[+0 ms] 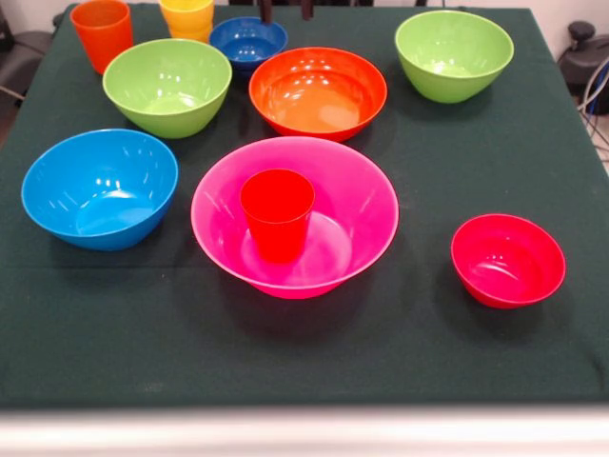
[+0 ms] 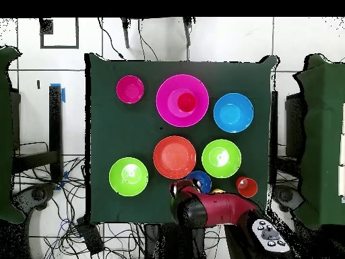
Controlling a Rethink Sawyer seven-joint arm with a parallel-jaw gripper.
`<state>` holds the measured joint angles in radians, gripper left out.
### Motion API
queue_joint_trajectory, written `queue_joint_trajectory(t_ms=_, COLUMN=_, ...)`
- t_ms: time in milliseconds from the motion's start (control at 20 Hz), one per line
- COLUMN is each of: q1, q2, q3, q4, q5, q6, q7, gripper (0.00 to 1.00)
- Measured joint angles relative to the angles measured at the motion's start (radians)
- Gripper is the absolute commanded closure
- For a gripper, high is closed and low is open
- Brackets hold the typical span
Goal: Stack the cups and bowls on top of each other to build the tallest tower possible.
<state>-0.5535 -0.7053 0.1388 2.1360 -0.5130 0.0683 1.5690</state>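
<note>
So far the tower point(image 1: 285, 224) amounted to one red cup point(image 1: 277, 213) standing upright, mouth up, in the middle of the large pink bowl point(image 1: 366, 214), which sat near the centre of the green table point(image 1: 285, 352). Reading the front view as a clock around that bowl, the light blue bowl point(image 1: 100, 188) lay at nine, the small red bowl point(image 1: 507, 260) at four, the orange bowl point(image 1: 318, 92) at twelve, one lime green bowl point(image 1: 167, 87) at eleven and the other point(image 1: 454, 54) at two. Beyond them, at the far edge, stood the small dark blue bowl point(image 1: 247, 42), an orange cup point(image 1: 101, 32) and a yellow cup point(image 1: 187, 17). The arm point(image 2: 209, 208) showed mainly from overhead, hunched at the robot's edge over the dark blue bowl; its two gripper fingers also showed, apart, at the top of the front view. The likely trouble: any bowl set on that narrow cup rim would balance poorly, so an off-centre release could tip it or topple the cup.
</note>
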Motion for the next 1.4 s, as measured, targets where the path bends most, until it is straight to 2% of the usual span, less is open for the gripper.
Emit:
queue_joint_trajectory(t_ms=350, q1=0.001, q2=0.033, q3=-0.001, q4=-0.037, q5=-0.005, q6=0.000, q7=0.000, gripper=0.00)
queue_joint_trajectory(t_ms=650, q1=-0.004, q2=0.108, q3=-0.001, q4=-0.075, q5=-0.034, q6=0.000, q7=0.000, gripper=0.00)
queue_joint_trajectory(t_ms=700, q1=-0.005, q2=0.137, q3=-0.001, q4=-0.084, q5=-0.042, q6=0.000, q7=0.000, gripper=1.00)
queue_joint_trajectory(t_ms=1400, q1=-0.008, q2=0.194, q3=0.000, q4=-0.089, q5=-0.067, q6=-0.004, q7=0.000, gripper=1.00)
